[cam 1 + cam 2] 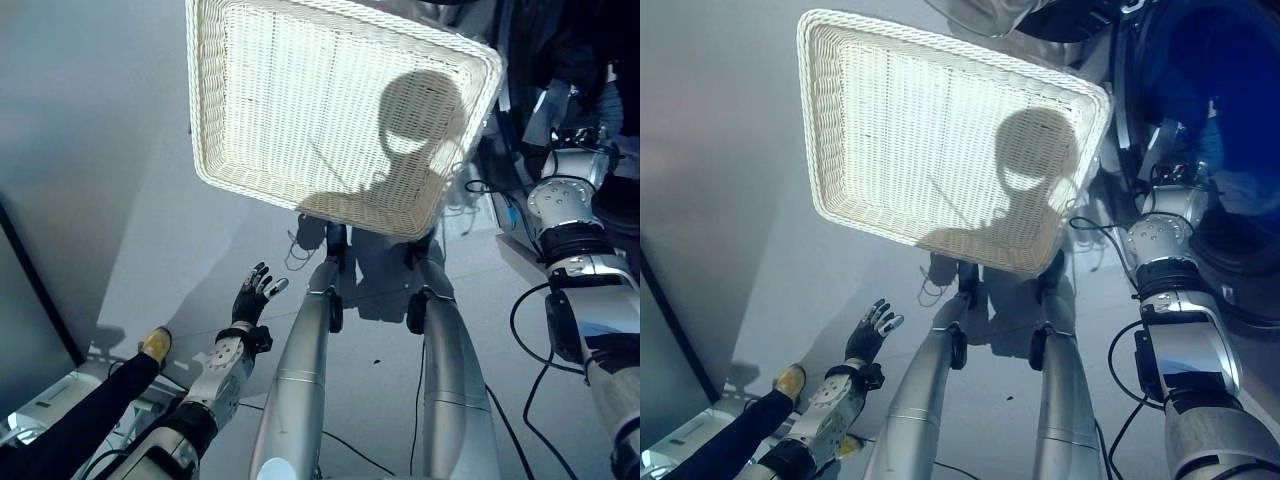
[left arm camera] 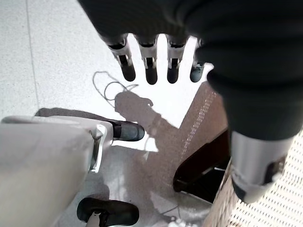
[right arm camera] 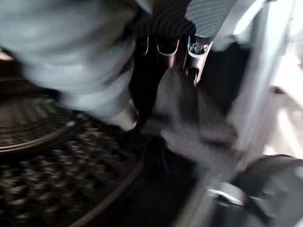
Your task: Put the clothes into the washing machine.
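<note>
Our right hand point(image 3: 180, 45) reaches into the washing machine drum point(image 3: 42, 156) with a dark garment point(image 3: 189, 118) hanging from its curled fingers, while our left hand point(image 1: 255, 292) idles open to the side of the wicker basket point(image 1: 215, 100).

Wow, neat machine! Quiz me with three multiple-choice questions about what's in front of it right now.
1. Where is the white wicker basket?
A. on the floor ahead of the robot
B. on a table
C. hanging on a wall

2. What lies in the basket?
A. three shirts
B. one towel
C. no clothes

3. How is the left hand?
A. gripping cloth
B. fingers straight, holding nothing
C. holding the basket

Key: 1 A, it rests on the pale floor; 2 C, bare weave shows throughout; 3 B, the left wrist view shows straight fingers over bare floor.
</note>
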{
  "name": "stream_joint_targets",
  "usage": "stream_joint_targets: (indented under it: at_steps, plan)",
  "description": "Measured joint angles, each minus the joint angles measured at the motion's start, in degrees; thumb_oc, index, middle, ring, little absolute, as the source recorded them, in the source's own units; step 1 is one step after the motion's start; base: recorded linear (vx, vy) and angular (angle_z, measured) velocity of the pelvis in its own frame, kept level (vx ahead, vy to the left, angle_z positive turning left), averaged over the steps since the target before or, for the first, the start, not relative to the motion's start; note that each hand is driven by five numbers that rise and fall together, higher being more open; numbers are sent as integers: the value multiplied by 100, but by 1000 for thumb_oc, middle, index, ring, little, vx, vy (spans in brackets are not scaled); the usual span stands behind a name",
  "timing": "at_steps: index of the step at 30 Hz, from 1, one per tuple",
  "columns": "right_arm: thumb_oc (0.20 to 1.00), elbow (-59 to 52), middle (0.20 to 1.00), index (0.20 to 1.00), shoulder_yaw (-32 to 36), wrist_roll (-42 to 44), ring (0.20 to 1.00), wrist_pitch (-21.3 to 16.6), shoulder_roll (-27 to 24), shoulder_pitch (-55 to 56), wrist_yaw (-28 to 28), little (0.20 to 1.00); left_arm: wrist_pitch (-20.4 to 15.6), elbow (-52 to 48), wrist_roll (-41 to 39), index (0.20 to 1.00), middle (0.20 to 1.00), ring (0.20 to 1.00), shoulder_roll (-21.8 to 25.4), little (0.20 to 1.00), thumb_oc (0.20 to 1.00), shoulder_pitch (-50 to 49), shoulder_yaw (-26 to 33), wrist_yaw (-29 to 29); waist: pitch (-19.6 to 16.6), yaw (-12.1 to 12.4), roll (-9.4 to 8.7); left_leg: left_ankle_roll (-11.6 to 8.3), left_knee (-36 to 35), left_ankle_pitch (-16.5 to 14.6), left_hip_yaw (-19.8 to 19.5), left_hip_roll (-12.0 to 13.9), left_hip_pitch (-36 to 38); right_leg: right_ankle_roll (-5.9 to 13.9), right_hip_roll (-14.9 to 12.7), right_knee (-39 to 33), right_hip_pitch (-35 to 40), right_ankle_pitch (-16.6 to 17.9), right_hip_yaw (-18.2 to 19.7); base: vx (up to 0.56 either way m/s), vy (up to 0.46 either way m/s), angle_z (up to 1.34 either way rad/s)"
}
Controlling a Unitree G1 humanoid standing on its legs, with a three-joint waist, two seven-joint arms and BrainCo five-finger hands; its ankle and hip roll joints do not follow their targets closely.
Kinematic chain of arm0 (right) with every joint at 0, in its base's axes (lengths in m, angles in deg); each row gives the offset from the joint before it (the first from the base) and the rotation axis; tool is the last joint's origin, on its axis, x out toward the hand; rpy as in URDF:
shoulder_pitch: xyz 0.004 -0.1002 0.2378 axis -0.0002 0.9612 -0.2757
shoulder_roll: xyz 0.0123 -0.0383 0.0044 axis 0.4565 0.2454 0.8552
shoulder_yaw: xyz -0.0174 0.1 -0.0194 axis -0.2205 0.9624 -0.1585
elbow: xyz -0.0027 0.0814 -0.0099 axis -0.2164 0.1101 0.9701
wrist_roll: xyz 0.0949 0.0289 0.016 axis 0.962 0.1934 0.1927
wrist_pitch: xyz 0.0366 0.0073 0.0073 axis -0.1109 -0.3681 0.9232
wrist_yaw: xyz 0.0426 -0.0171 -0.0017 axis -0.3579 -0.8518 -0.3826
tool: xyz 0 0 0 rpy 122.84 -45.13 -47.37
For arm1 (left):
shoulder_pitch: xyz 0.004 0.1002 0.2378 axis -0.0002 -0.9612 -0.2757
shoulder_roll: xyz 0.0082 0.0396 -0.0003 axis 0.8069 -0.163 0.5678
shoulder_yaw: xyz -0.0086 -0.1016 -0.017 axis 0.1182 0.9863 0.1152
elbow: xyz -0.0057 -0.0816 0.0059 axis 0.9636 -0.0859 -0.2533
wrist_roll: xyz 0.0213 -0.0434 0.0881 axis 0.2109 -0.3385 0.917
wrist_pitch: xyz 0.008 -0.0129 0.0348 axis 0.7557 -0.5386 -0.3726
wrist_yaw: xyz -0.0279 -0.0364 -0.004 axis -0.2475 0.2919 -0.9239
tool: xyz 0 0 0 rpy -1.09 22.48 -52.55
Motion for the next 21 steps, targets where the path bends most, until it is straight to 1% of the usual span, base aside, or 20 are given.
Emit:
stream_joint_targets:
  at_steps: [1,2,3,4,5,6,7,8,9,10,11,12,13,14,15,16,17,18,19,21]
  plan:
    - [200,-386,200,200,284,111,200,-386,51,292,-342,200,61,76,-88,1000,1000,1000,-9,1000,1000,-21,128,2,0,1,1,5,-94,-26,46,24,324,10,22,-119,327,20,39,18,19,-16]
    - [200,-348,200,200,304,122,200,-744,25,314,-568,200,39,97,-106,1000,1000,1000,18,1000,1000,-44,142,-6,-1,-5,2,7,-176,-26,72,17,562,20,24,-184,537,27,63,19,25,-21]
    - [200,-33,200,200,201,200,200,-894,43,202,-742,200,35,84,-104,1000,1000,1000,34,1000,1000,-17,126,5,-4,-16,6,11,-265,-25,110,11,726,37,34,-232,651,35,96,21,25,-16]
    - [200,38,200,200,190,213,200,-1087,140,147,-1073,200,3,1,-105,1000,1000,1000,33,1000,1000,-25,127,8,-16,41,25,17,-332,-19,145,11,793,83,45,-268,682,20,137,29,15,-15]
    - [200,87,200,200,180,209,200,-1328,153,87,-1449,200,1,-18,-107,1000,1000,1000,43,1000,1000,-27,134,7,-16,67,25,26,-382,-8,163,11,812,87,49,-287,685,39,149,24,2,-3]
    - [200,270,200,200,197,212,200,-1546,79,-13,-1872,200,27,22,-120,1000,1000,1000,47,1000,1000,-26,128,5,-14,36,21,31,-375,-3,146,12,805,58,54,-289,697,72,142,2,-12,5]
    - [206,610,206,206,221,222,206,-1654,-50,-144,-2293,206,54,50,-125,1000,1000,1000,20,1000,1000,-29,99,12,-13,62,21,35,-357,1,133,10,802,57,51,-306,721,73,131,16,-14,7]
    - [206,745,206,206,290,227,206,-1794,-54,-207,-2630,206,63,50,-125,1000,1000,1000,1,1000,1000,-47,67,19,-13,109,21,36,-360,1,130,9,806,59,52,-329,735,77,135,10,-21,4]
    - [451,969,451,451,399,329,451,-1836,-177,-302,-3093,451,94,29,-133,1000,1000,1000,33,1000,1000,-53,-17,20,-12,142,18,41,-335,1,118,7,803,60,53,-354,755,84,128,53,-19,1]
    - [740,1120,740,740,407,393,740,-1837,-218,-353,-3329,740,130,0,-137,1000,1000,1000,61,1000,1000,-52,-45,20,-12,172,18,41,-332,0,105,1,804,63,52,-366,767,87,120,24,-31,3]
    - [1000,1225,1000,1000,442,525,1000,-1829,-295,-364,-3648,1000,158,-59,-172,1000,1000,1000,99,1000,1000,-53,-55,17,-9,207,14,48,-317,-9,93,-1,806,66,46,-370,785,87,114,43,-45,4]
    - [1000,1392,1000,1000,441,783,1000,-1746,-392,-416,-3881,1000,191,-112,-252,1000,1000,1000,173,1000,1000,-53,-60,25,-3,229,4,50,-289,-16,85,-2,805,66,43,-367,804,87,97,20,-61,6]
    - [1000,1522,1000,1000,442,1071,1000,-1621,-440,-488,-3980,1000,228,-139,-314,1000,1000,1000,240,1000,1000,-51,-43,39,-3,228,4,54,-272,-19,74,-2,807,66,29,-367,828,87,83,48,-57,7]
    - [1000,1590,1000,1000,442,1255,1000,-1514,-472,-494,-3980,1000,263,-167,-321,1000,1000,1000,294,1000,1000,-51,-41,48,-1,223,2,56,-252,-21,68,-3,811,66,25,-369,848,86,53,53,-77,10]
    - [1000,1671,1000,1000,441,1522,1000,-1283,-507,-473,-3979,1000,315,-199,-345,1000,1000,1000,380,1000,1000,-51,-48,59,1,221,-1,72,-204,-31,66,-1,815,66,17,-367,890,86,35,39,-79,10]
    - [1000,1783,1000,1000,441,1870,1000,-964,-545,-425,-3992,1000,382,-218,-354,1000,1000,1000,468,1000,1000,-50,-49,66,4,222,-7,102,-137,-56,63,4,818,71,12,-351,936,83,-24,39,-73,11]
    - [1000,1838,1000,1000,441,2067,1000,-763,-569,-418,-3971,1000,421,-221,-354,1000,1000,1000,519,1000,1000,-48,-49,76,6,224,-9,106,-106,-60,45,0,818,73,4,-345,963,81,-36,10,-42,15]
    - [1000,1926,1000,1000,452,2463,1000,-371,-596,-416,-3895,1000,472,-222,-355,1000,1000,1000,586,1000,1000,-48,-48,80,6,221,-10,120,-51,-69,10,-13,829,83,-13,-332,1020,75,-55,39,-26,15]
    - [1000,1953,1000,1000,477,2628,1000,-189,-601,-396,-3842,1000,510,-219,-355,1000,1000,1000,614,1000,1000,-48,-52,80,6,221,-10,125,-23,-71,-4,-24,839,97,-22,-317,1048,69,-55,15,-34,18]
    - [1000,1952,1000,1000,488,2839,1000,728,-629,-239,-3271,1000,637,-204,-355,1000,1000,1000,687,1000,1000,-49,-51,83,8,187,-13,157,23,-71,-65,-72,910,163,-51,-294,1166,54,-44,-12,-12,15]
